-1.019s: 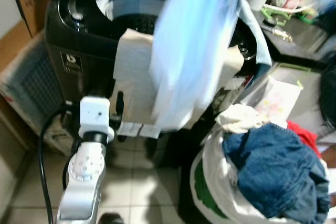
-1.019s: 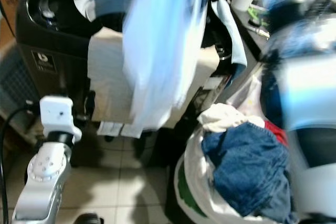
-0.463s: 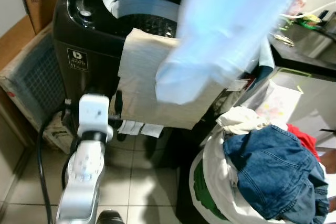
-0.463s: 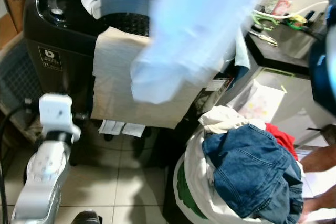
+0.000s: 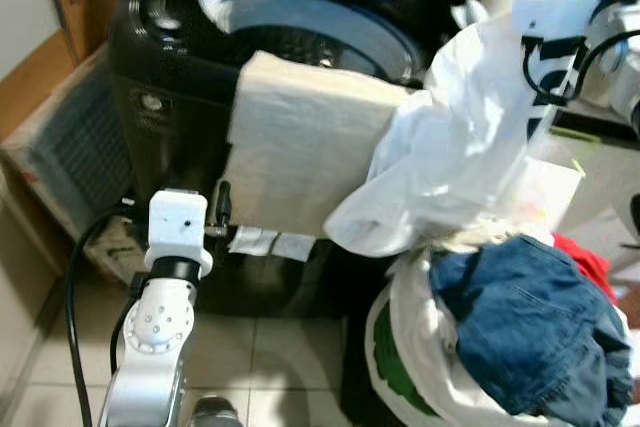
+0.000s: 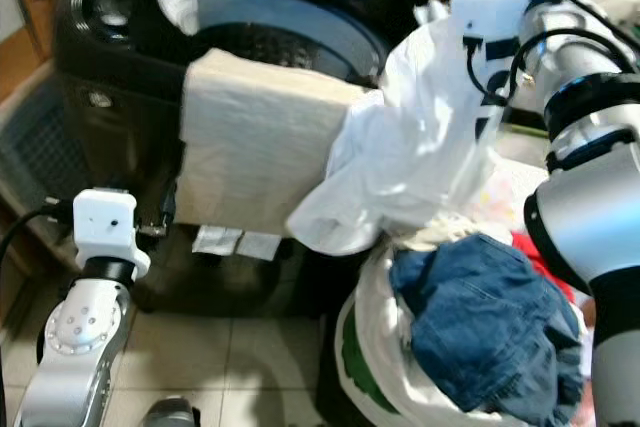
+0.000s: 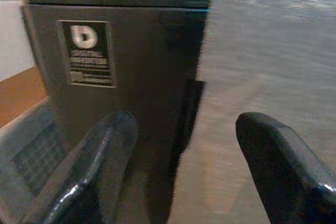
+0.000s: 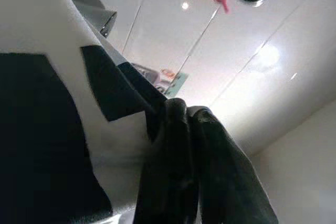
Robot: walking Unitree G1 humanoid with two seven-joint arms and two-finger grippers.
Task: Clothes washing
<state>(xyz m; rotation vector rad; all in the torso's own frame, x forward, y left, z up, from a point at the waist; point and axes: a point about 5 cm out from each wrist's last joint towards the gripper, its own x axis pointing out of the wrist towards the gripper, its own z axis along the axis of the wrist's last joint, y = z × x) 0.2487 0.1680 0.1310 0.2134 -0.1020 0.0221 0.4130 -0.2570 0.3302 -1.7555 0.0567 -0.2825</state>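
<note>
The right pincer (image 8: 181,129) is raised at about 2 o'clock in the head views, its two black fingers pressed together and pinching a white garment with black printed shapes (image 6: 430,147), which hangs in loose folds from the grip down toward the laundry bag (image 6: 375,367). The right wrist view shows what the head views cannot: the closed fingers gripping the cloth from below, with a pale tiled surface behind them. The garment's lower folds drape over the right front corner of the black top-loading washing machine (image 5: 170,77) and partly cover a beige towel (image 5: 290,147) that hangs over the machine's front rim at 12 o'clock. The open drum (image 5: 310,32) sits behind the towel (a small blue light glows on the panel beyond it). At 4 o'clock the white laundry bag stands on the tiled floor (image 5: 270,357), heaped with a blue denim garment (image 5: 530,327) and a bit of red cloth (image 5: 590,257) beside it. The left pincer (image 7: 184,177) is low at 9 o'clock, its fingers spread apart and holding nothing; the left wrist view faces the machine's dark front panel with its white logo label (image 7: 86,51) and the towel's edge, close ahead. A black cable (image 5: 75,297) loops beside the left arm.
</note>
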